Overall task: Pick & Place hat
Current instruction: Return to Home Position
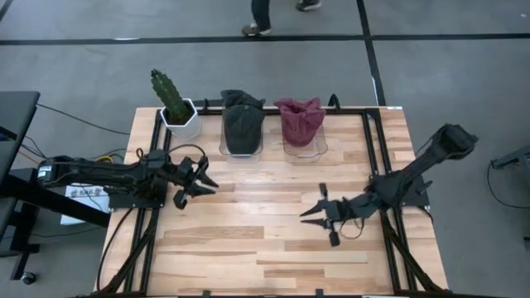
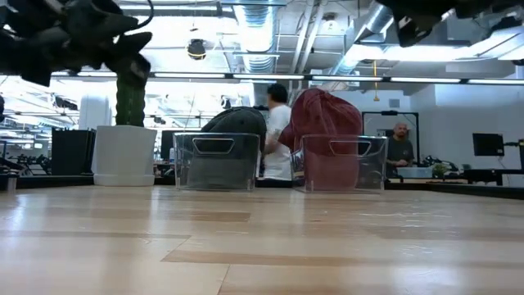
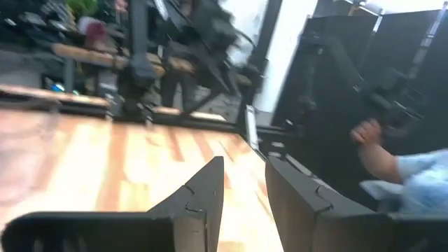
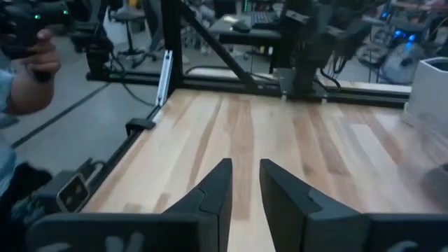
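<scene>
1. High view: left pincer (image 1: pixel 199 179) and right pincer (image 1: pixel 320 212) mostly shut, empty; black cap (image 1: pixel 242 124) and red cap (image 1: pixel 300 118) sit in bins (image 1: pixel 240 152) beyond them
2. Low view: caps overtop the rims; a low arm sweep could snag one
3. Wrist views: a person's hand (image 3: pixel 367 133) nearby risks collision

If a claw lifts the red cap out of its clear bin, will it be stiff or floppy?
Probably floppy: the red cap sits crumpled, bulging above the right bin. Likely light, being cloth. It may snag the bin's rim and drag it.
</scene>
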Tool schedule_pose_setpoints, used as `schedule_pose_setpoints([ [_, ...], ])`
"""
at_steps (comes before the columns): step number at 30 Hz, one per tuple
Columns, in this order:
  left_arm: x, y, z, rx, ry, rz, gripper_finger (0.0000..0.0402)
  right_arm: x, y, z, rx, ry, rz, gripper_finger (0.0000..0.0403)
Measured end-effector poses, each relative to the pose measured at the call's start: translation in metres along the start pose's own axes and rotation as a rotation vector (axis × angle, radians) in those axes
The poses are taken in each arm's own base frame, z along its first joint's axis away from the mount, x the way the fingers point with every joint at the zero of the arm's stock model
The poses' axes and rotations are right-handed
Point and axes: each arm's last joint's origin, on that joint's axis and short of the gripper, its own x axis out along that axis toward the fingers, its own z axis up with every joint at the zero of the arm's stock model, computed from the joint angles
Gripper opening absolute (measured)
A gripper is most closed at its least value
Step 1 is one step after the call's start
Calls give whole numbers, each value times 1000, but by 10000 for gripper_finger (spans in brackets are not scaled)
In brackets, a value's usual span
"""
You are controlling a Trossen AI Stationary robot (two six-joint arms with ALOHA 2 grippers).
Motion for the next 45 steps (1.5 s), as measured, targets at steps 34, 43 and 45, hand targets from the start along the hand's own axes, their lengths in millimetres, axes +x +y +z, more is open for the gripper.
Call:
schedule_pose_setpoints([
  [34,-14,-21,9,54,-313,-59,103,-110,-72,-84,114,-102,-108,66],
  [43,-11,-13,-1,25,-211,-1,103,-111,-71,-89,109,-61,-106,66],
  [45,-11,-13,-1,27,-211,-3,103,-111,-71,-89,135,-62,-107,66],
])
